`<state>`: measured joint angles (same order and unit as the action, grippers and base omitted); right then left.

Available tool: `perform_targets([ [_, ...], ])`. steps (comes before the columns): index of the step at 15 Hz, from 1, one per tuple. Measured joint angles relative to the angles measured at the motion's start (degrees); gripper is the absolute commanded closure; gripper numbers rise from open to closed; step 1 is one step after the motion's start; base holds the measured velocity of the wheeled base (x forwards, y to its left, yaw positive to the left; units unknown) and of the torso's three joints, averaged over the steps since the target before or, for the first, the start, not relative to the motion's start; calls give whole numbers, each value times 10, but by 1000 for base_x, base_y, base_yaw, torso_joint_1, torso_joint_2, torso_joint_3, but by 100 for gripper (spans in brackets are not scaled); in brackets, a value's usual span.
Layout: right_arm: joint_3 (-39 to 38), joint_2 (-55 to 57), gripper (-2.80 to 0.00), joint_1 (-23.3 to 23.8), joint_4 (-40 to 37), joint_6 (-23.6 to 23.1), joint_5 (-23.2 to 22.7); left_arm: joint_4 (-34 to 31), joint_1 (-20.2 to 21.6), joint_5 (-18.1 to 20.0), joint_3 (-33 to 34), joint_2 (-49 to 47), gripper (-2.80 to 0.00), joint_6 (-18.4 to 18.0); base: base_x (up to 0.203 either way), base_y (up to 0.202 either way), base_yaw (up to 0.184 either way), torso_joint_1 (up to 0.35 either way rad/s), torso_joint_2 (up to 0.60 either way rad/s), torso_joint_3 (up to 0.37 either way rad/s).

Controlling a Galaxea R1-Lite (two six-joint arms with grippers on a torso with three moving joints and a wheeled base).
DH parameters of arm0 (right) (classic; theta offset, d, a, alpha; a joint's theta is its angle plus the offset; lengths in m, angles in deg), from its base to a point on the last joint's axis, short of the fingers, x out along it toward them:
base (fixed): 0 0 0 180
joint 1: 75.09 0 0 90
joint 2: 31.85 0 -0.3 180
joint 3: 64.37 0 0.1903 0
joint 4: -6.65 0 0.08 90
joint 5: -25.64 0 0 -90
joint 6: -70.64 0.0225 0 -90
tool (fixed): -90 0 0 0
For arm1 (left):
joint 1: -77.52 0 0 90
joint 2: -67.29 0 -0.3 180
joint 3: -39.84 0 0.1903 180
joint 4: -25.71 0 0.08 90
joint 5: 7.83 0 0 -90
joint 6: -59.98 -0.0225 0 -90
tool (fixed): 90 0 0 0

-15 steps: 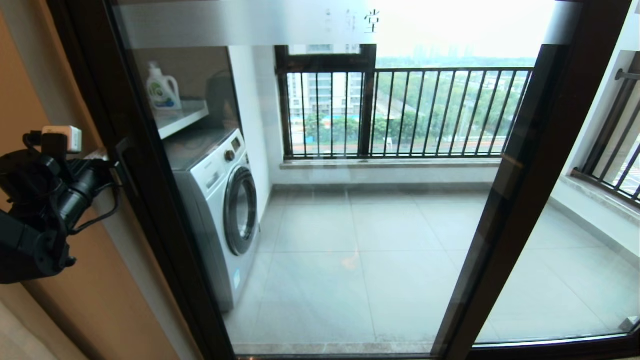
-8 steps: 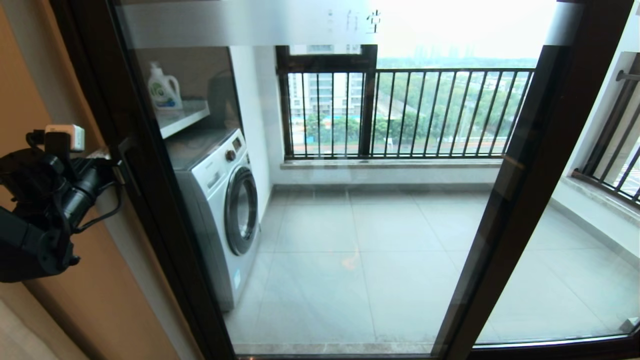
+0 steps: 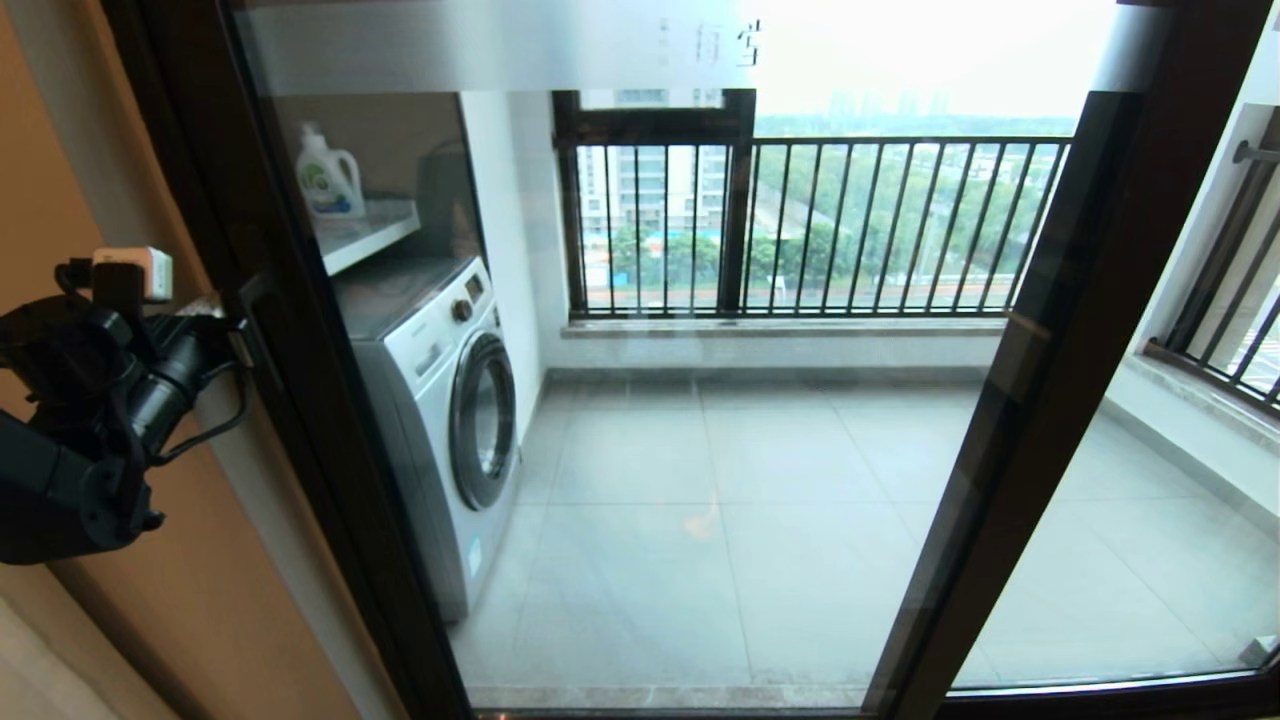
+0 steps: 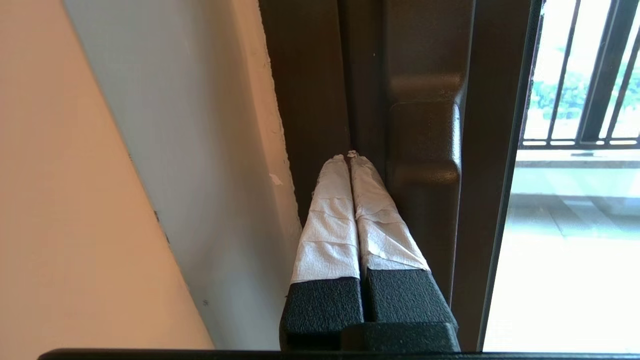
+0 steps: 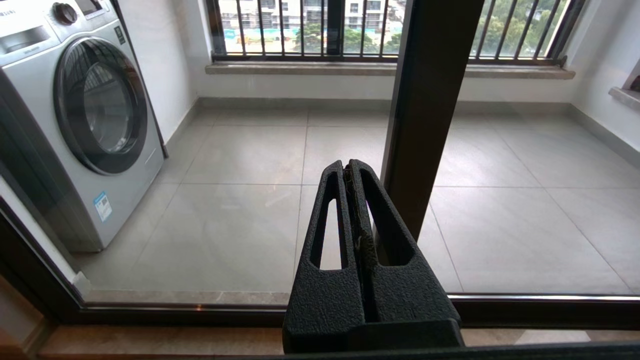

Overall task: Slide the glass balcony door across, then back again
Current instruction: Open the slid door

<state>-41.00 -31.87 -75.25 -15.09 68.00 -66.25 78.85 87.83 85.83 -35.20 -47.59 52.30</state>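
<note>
Your left gripper, its white-taped fingers pressed together and holding nothing, sits tucked beside the black bar handle on the left stile of the tall clear-glass balcony door in its dark brown-black frame. Over the last second the arm and door edge have crept slightly rightward, so you appear to be starting the slide. Your right gripper hangs low, fingers together, empty, facing the glass
</note>
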Motion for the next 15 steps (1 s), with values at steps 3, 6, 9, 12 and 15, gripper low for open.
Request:
perform_targets([
  [3,0,0,0,0,0,0,0,0,-9,2,5,4,0,0,0,0,0,0,0,0],
  [6,0,0,0,0,0,0,0,0,-14,7,7,6,0,1,0,0,0,0,0,0],
  [9,0,0,0,0,0,0,0,2,-16,10,7,8,0,0,0,0,0,0,0,0],
  [12,0,0,0,0,0,0,0,1,-16,12,5,9,0,0,0,0,0,0,0,0],
  [15,0,0,0,0,0,0,0,1,-29,10,8,9,0,-6,0,0,0,0,0,0],
])
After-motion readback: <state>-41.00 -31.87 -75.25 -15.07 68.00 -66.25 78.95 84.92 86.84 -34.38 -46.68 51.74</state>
